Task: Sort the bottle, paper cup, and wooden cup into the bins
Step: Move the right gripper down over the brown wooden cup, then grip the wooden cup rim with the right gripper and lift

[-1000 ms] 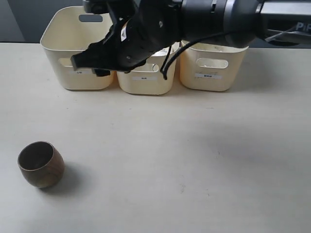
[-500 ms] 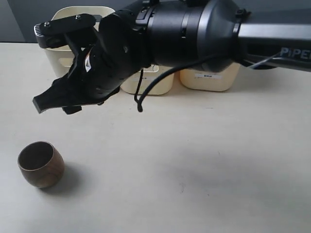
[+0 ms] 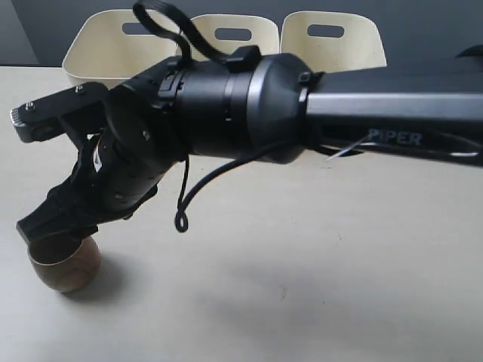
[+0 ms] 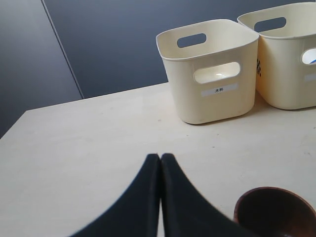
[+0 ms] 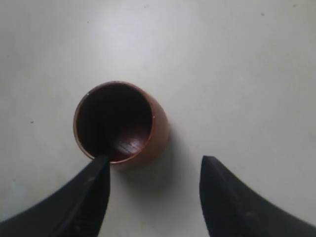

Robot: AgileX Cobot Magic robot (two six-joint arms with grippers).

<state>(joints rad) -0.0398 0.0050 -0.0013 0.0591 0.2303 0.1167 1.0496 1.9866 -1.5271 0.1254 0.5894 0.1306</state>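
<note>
Wooden cup [image 5: 118, 123], lower left, could be tipped: the spread right gripper [image 5: 153, 190] sits offset, one finger [image 5: 91, 192] at its rim.

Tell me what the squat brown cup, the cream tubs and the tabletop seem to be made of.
The squat rounded brown cup looks like turned wood with a smooth satin finish: faint grain lines show inside its bottom. The cream tubs with oval handle cutouts look like moulded plastic, smooth, with rounded corners and opaque walls. The pale tabletop seems a matte laminate or painted board; which, the pictures leave open.
</note>
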